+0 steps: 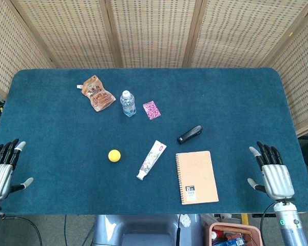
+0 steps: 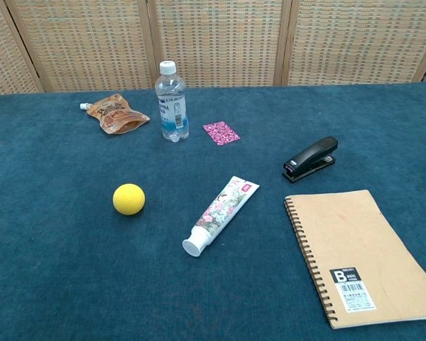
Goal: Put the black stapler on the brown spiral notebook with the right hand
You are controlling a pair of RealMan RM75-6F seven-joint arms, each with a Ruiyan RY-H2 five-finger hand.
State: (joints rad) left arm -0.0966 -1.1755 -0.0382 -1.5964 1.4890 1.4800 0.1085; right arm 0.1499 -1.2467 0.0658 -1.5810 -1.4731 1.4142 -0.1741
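Bright, even, diffuse overhead light; soft faint shadows under objects on the desk [image 1: 236,102]; sharp, no glare.

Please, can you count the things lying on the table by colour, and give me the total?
Black: 1, stapler
Brown: 2, notebook, snack pouch
Yellow: 1, ball
Pink: 1, small packet
Clear: 1, water bottle
White with flowers: 1, tube
Total: 7

A staged robot test station rather than a lived-in room: a table covered in dark teal felt cloth [image 1: 236,102] stands closed in by folding woven-rattan screen panels with wooden frames [image 1: 149,31], with cables and a red plastic crate of oddments [image 1: 235,236] on the floor beneath.
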